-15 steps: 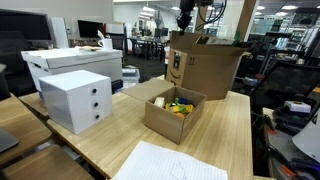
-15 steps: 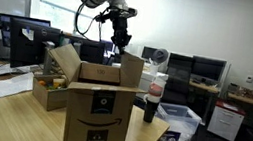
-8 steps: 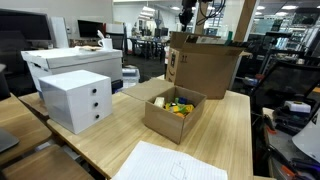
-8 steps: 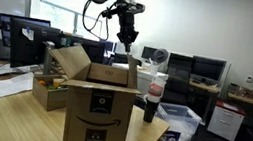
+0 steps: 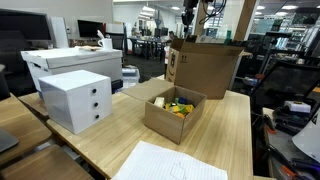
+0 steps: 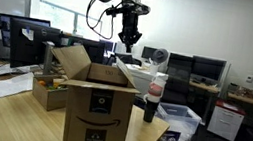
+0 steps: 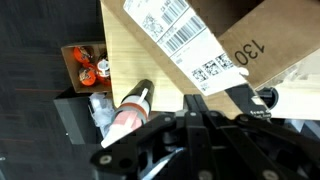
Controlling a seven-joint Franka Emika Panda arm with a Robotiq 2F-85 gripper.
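My gripper (image 6: 129, 43) hangs shut and empty above the far side of a large open Amazon cardboard box (image 6: 95, 111), near its inward-leaning flap (image 6: 133, 78). In an exterior view the gripper (image 5: 187, 20) shows at the top, just over the same box (image 5: 208, 68). The wrist view has the black fingers (image 7: 197, 103) pressed together over the table edge, with the box's labelled flap (image 7: 190, 40) above them. A pink bottle with a dark lower part (image 7: 130, 112) (image 6: 153, 97) lies just left of the fingers; it stands beside the box.
A small open cardboard box (image 5: 172, 115) with yellow and orange items sits in front of the big one. A white drawer unit (image 5: 75, 100) and paper sheets (image 5: 165, 165) share the wooden table (image 5: 235, 125). Desks with monitors surround it.
The gripper has moved a little sideways and slightly up, still above the box.
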